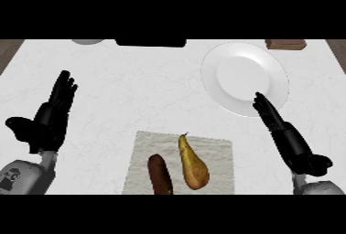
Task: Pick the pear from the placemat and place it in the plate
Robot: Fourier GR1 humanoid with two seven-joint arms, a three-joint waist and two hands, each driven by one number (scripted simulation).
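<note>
White marbled worktop (135, 91) fills my view, and nothing on it is in my grasp yet. Nearest me, at six o'clock, lies the pale cloth placemat (219, 151). On it the pear (192, 167) rests on its side, fat end toward me and stem pointing to twelve. Just beside it, at its nine o'clock, lies a dark brown oblong thing (160, 174) that I cannot name with certainty; the two look close but apart.

My right hand (287, 137) stands at four o'clock of the view, fingers (265, 107) straight and holding nothing, tips over the near rim of the white plate (270, 59). My left hand (51, 116) rests at nine o'clock, fingers straight and up, also holding nothing.

Farther off, the plate sits at one o'clock, well apart from the placemat. Along the far edge are a black object (150, 43), a grey round thing (88, 41) and a brown block (285, 44).

I judge the pick has not begun. Next, my right hand should swing toward seven o'clock, come down over the pear's thick body, and curl round it without nudging the brown neighbour.
</note>
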